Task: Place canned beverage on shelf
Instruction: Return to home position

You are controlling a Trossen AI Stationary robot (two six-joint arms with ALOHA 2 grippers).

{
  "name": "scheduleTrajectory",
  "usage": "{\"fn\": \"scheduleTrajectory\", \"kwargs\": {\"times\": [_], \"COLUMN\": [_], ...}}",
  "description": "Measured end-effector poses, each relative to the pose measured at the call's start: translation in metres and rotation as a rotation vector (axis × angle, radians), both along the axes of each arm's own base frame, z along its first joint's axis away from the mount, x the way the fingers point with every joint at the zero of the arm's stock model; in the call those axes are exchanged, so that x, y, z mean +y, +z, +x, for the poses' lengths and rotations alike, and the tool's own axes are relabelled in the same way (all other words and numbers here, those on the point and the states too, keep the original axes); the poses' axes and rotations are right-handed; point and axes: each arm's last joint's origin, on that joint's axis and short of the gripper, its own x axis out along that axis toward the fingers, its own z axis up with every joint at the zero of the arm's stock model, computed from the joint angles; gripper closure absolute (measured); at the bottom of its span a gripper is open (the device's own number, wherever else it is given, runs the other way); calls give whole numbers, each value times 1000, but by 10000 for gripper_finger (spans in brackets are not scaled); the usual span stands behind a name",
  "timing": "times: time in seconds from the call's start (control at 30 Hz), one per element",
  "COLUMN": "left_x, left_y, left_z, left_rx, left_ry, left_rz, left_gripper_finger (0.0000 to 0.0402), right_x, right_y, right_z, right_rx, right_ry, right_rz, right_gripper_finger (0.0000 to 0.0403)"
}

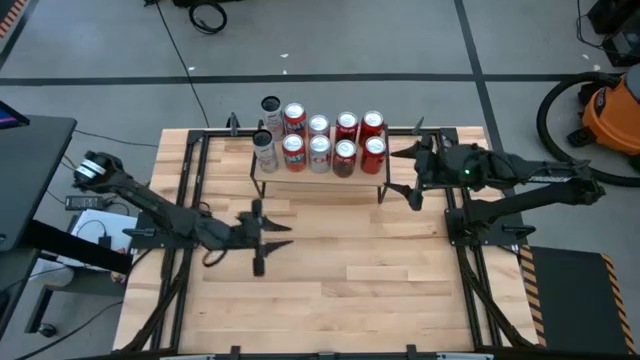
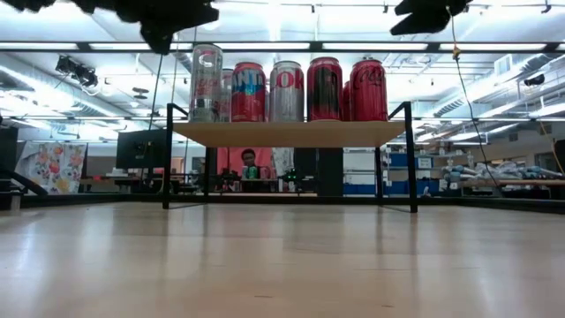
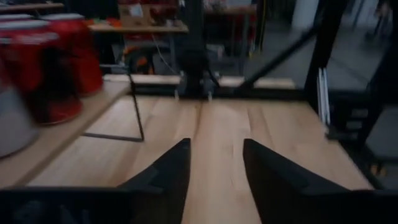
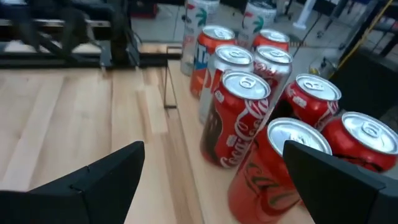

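- Where its thin black legs [image 2: 412,159] meet the tabletop [image 1: 330,290], the shelf [image 2: 291,133] stands as a light-wood board raised above the wood, toward the table's far edge.
- 10 cans [image 1: 319,150] stand upright on the shelf in 2 rows of 5, each close beside its neighbour.
- Front row, from the shelf end nearer the left arm:
  - 1 silver-white can [image 2: 206,84]
  - 1 red can with blue lettering [image 2: 248,91]
  - 1 white can [image 2: 286,90]
  - 1 red-and-black can [image 2: 324,88]
  - 1 red can [image 2: 368,88]
- Right gripper [image 1: 405,175]: just beside the shelf's right end and higher than the can tops. Its fingers are spread wide and released, gripping nothing. Its wrist view looks down along both rows.
- Left gripper [image 3: 216,146]: in front of the shelf, toward its left end and apart from it, lower than the can tops. Its 2 fingers are parted and released, with bare tabletop showing between them.
- Orange vacuum cleaner [image 1: 612,108]: on the floor, well beyond the shelf's right end.
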Motion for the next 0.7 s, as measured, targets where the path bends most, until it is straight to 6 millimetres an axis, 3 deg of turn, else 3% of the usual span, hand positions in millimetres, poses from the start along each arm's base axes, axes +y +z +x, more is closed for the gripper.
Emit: {"fn": "scheduleTrajectory", "kwargs": {"times": [0.17, 0.43, 0.57, 0.7], "left_x": [18, 31, 40, 49], "left_y": [-4, -11, -19, -30], "left_z": [-29, -62, -80, -98], "left_rx": [-71, -142, -180, -236], "left_ry": [10, 34, 26, 29], "left_rz": [-62, -70, -73, -80], "left_gripper_finger": [284, 319, 342, 365], "right_x": [1, 0, 0, 0], "right_y": [-14, -42, -66, -78], "right_z": [-20, -58, -67, -73], "right_rx": [-82, -250, -294, -395], "right_ry": [-6, -44, -59, -59], "right_rz": [0, -1, -8, -2], "right_gripper_finger": [9, 9, 9, 9]}}
